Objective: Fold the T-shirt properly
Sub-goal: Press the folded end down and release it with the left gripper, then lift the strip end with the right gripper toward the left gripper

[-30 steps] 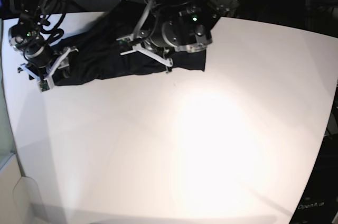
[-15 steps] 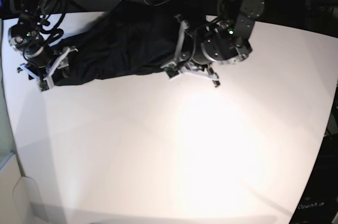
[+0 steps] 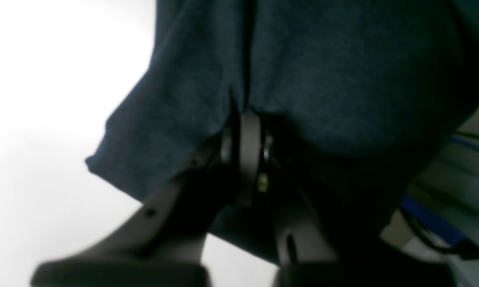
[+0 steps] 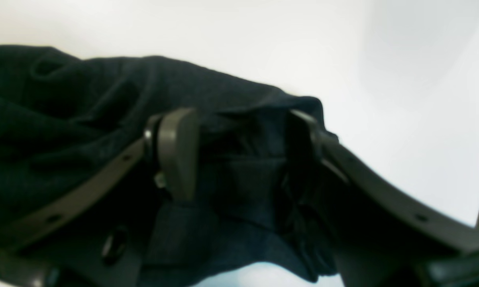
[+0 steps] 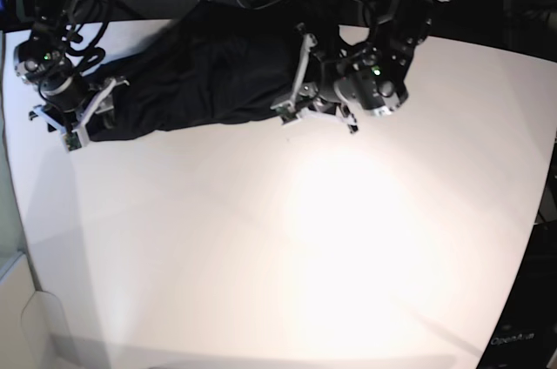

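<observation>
The black T-shirt [image 5: 204, 73] is stretched along the far edge of the table [image 5: 331, 238]. Its hem is pinched by the left end effector [image 3: 245, 135], clamped tight; its other end is straddled by the right end effector [image 4: 239, 153], half-spread.

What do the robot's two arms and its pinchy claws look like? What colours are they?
Both arms are black and chunky, with round joints, little green lights and loose black cables. The left gripper and the right gripper have thick black fingers that taper to the tips. Close up, the fingers have small holes and squarish grey pads at the tips.
</observation>
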{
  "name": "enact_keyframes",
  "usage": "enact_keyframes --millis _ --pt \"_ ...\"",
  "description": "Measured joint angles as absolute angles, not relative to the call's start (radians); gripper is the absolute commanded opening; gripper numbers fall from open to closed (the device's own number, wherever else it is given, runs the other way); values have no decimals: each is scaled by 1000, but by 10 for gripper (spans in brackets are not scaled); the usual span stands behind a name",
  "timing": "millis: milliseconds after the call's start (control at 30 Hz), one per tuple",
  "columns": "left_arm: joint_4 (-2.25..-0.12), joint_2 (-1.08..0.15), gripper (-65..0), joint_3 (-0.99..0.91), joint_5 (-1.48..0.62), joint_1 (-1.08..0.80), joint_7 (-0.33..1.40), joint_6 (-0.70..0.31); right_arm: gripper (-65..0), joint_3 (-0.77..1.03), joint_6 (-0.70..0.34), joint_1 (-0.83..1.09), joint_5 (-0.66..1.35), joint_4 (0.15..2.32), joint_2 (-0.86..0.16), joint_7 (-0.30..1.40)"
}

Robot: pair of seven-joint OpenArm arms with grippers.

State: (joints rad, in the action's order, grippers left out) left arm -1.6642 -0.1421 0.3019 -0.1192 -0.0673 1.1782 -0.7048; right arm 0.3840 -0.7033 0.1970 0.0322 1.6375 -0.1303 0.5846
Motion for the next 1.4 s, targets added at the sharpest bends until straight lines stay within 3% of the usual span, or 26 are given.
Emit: enact_keyframes --millis 267,667,1267,1333,1400 --pt "-1563 -139 -634 268 -127 10 1106 -707 -302 384 -703 138 -88 1642 -138 583" --pt "-1439 -165 -634 150 -177 59 986 -719 -302 393 -704 162 -97 1748 -149 593" --pt "-1441 -239 -634 94 -170 65 980 -715 -299 521 -703 85 193 1853 -97 982" --pt "-1441 -242 -634 85 -161 67 987 -711 -260 543 -703 55 193 1849 -69 1049" --pt "-1443 -244 -634 85 -155 70 988 -711 -176 557 -703 36 194 1850 -55 1082"
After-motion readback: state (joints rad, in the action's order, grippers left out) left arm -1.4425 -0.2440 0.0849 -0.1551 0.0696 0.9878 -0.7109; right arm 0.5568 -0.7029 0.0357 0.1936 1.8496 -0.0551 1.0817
